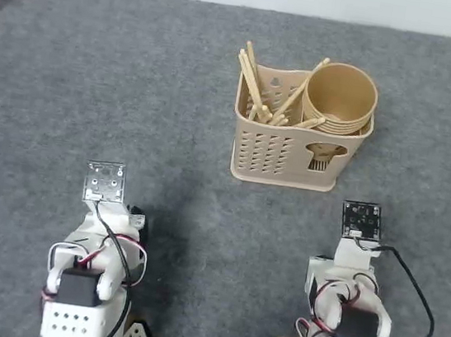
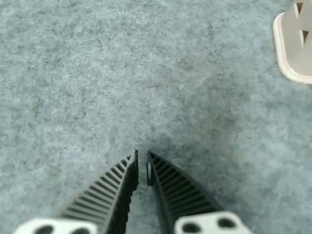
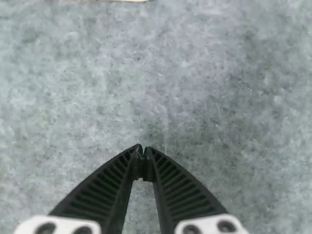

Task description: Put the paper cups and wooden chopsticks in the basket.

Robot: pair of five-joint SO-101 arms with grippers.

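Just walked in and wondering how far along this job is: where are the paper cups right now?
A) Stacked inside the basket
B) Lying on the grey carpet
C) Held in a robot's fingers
A: the paper cups sit nested in one side of the basket, beside the wooden chopsticks.

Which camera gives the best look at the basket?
The high view: it shows the whole basket from above, with chopsticks and cups standing inside. The left wrist view catches just a corner of it; the right wrist view, a thin pale sliver at the picture's edge.
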